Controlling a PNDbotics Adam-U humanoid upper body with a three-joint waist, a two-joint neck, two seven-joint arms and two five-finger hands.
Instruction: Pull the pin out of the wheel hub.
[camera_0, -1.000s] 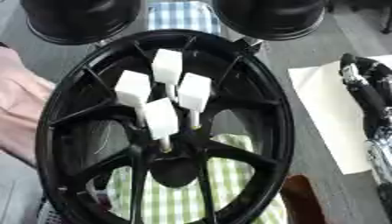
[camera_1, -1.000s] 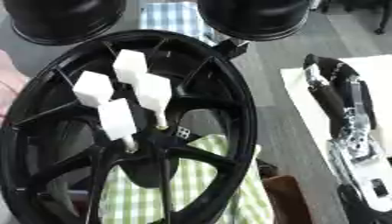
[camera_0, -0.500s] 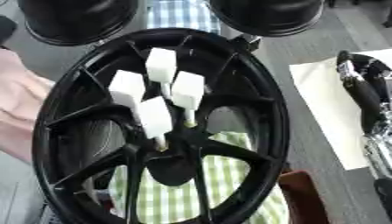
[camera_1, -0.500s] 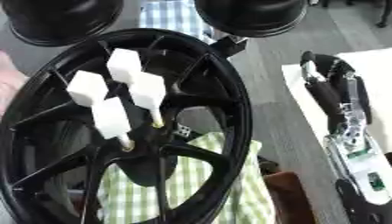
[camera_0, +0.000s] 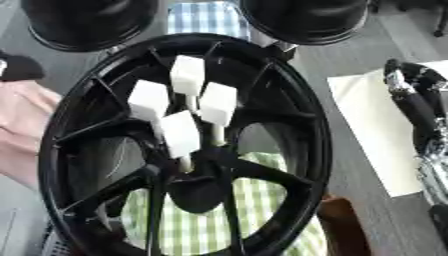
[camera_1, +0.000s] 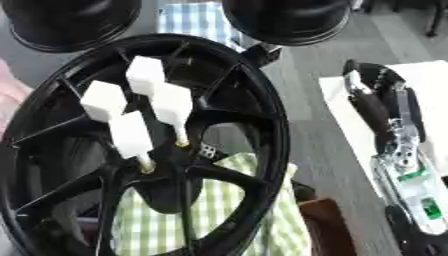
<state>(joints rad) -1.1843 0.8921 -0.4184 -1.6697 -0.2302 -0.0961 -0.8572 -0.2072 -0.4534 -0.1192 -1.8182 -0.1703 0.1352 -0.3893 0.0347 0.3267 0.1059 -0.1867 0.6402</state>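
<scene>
A large black wheel hub (camera_0: 308, 117) lies flat in the middle, its spokes meeting at a dark centre (camera_0: 198, 167). Several pins with white block heads stand up near the centre; the nearest pin (camera_0: 181, 135) rises from a brass-coloured base. The others (camera_0: 187, 75) (camera_0: 149, 98) (camera_0: 218, 104) stand just behind it. My right hand (camera_1: 374, 97) lies far right over a white sheet, well clear of the hub, with bent fingers and nothing in it. My left hand just shows at the left edge.
Two more black wheels (camera_0: 87, 22) (camera_0: 306, 17) sit at the far edge. A green checked cloth (camera_0: 262, 205) lies under the hub, a blue checked cloth (camera_0: 208, 17) behind it. Pink fabric (camera_0: 22, 125) is at the left, a white sheet (camera_0: 372, 130) at the right, a brown object (camera_0: 343, 225) below.
The camera held still. The pins stay in the hub and my right hand stays on the sheet.
</scene>
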